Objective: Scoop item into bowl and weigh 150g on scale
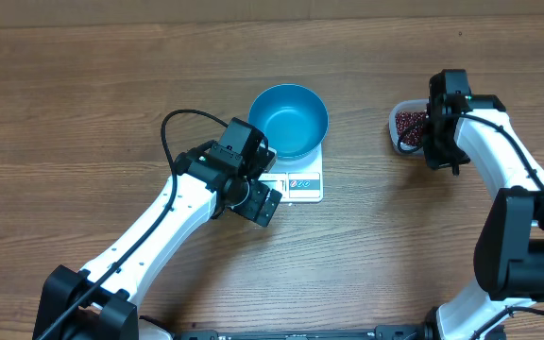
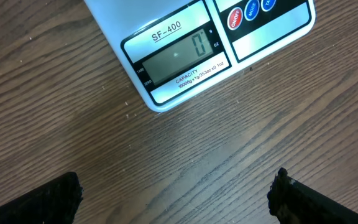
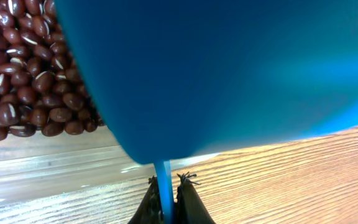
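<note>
Found blue bowl [image 1: 289,120] sitting on white scale [image 1: 302,179], approx mid-table, a bit toward far edge. Bowl covered scale's rear part, front strip showing. Read "0" on display [image 2: 176,59] w/ "SF-400" printed above. Spotted red & blue buttons [image 2: 244,12] just right of it.

Saw L gripper [image 1: 261,194] near scale's front-left corner, over bare table [image 1: 83,85], jaws spread wide w/ nothing between. In L wrist view caught only the two black fingertips [image 2: 42,202] at bottom corners, apart from scale, wood grain between them.

Found beans [image 1: 408,122], a dark red-brown heap, inside clear tub [image 1: 392,121] toward table's right edge, well apart from scale & approx level w/ bowl. From overhead, saw R arm reaching over tub's right side, hiding part of it.

In R wrist view saw R gripper [image 3: 165,202] clamped tight on thin handle of blue scoop [image 3: 229,74]. Scoop's cup filled most of that frame, hanging over tub's near rim, w/ beans at upper left just beside it. Couldn't tell whether cup touched beans or carried any: only its outside showed.
</note>
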`<state>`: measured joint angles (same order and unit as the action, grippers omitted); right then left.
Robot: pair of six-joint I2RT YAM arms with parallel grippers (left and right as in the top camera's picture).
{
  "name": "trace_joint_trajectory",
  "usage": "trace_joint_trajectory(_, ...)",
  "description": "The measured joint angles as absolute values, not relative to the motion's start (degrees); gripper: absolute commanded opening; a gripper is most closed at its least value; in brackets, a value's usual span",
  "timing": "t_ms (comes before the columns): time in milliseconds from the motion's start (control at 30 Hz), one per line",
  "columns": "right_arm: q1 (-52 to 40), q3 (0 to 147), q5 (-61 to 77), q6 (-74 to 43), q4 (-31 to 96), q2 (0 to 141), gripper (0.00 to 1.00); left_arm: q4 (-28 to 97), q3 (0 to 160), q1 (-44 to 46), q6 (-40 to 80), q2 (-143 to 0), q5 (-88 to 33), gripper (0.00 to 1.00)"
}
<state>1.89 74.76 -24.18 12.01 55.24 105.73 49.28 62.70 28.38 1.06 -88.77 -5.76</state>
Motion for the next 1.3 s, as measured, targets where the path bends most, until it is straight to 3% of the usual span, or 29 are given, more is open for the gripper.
trace_joint_trajectory(767, 2.26, 74.46, -18.04, 12.95, 55.9, 105.03, 0.04, 49.28, 62.7, 28.38, 1.06, -88.77, -5.76, 1.0)
trace_joint_trajectory(1300, 2.7, 74.46, -2.24, 14.44, 56.03, 104.18, 0.04, 49.28, 62.7, 28.38, 1.06, -88.77, -5.76, 1.0)
